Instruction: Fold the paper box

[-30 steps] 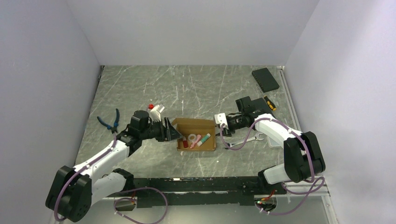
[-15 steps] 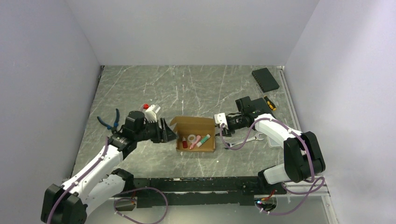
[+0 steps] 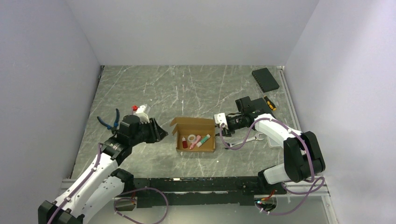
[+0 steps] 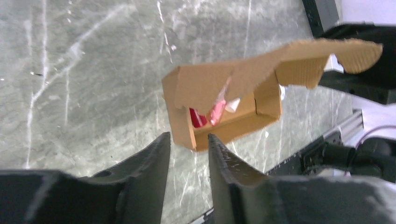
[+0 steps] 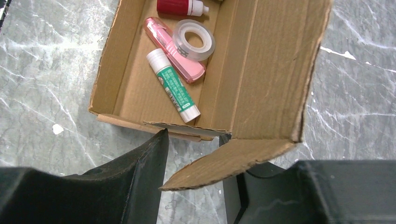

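The paper box [image 3: 195, 133] is brown cardboard, open at the top, and sits on the marble table. It holds a red bottle [image 5: 180, 6], a pink tube [image 5: 173, 48], a tape roll [image 5: 193, 40] and a green glue stick [image 5: 173, 87]. My left gripper [image 3: 161, 132] is open and empty, a short way left of the box's left end [image 4: 180, 109]. My right gripper [image 3: 219, 125] is at the box's right end, with its jaws open. A loose end flap [image 5: 233, 159] lies across the gap between its fingers [image 5: 148, 163].
Blue pliers [image 3: 110, 122] lie left of my left arm. A wrench [image 3: 247, 139] lies under my right arm, a yellow screwdriver [image 3: 269, 102] behind it, and a black pad [image 3: 265, 79] at the back right. Walls close in on three sides.
My left arm has drawn back to the left, away from the box's left end. The right arm and the box have not moved.
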{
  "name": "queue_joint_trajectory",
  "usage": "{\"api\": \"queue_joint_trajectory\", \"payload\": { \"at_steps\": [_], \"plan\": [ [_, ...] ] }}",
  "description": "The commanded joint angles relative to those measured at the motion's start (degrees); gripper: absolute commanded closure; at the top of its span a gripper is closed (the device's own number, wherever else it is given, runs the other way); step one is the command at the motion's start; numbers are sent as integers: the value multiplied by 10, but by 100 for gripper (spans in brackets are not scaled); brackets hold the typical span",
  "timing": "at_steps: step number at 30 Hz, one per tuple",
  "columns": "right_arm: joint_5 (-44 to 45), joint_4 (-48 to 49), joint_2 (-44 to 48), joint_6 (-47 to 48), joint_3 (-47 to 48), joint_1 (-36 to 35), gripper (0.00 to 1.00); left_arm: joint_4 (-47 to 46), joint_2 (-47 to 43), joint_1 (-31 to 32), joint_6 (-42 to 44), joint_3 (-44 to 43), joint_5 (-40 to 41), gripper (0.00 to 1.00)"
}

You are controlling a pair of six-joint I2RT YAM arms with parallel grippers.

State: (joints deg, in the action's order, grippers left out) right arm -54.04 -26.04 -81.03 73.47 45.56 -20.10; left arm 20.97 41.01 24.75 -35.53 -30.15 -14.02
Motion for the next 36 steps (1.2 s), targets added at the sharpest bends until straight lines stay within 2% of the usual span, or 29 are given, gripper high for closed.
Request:
{"api": "queue_joint_trajectory", "payload": {
  "at_steps": [1, 6, 14, 19, 26, 36],
  "plan": [
    [-20, 9, -2, 4, 15, -3, 53, -57, 33, 2, 15, -12, 65, 65],
    [-21, 9, -2, 4, 15, -3, 53, -120, 111, 2, 30, -20, 43, 76],
    [-23, 7, -2, 5, 17, -3, 53, -225, 189, 2, 26, -20, -63, 78],
    [-26, 3, -2, 6, 19, -3, 54, -253, 220, 2, 16, -15, -104, 78],
    [-27, 1, -3, 7, 21, -3, 55, -272, 240, 3, -1, -12, -141, 79],
    [-22, -14, 2, 27, 19, -3, 56, -240, 232, 3, 0, 5, -115, 78]
  ]
}}
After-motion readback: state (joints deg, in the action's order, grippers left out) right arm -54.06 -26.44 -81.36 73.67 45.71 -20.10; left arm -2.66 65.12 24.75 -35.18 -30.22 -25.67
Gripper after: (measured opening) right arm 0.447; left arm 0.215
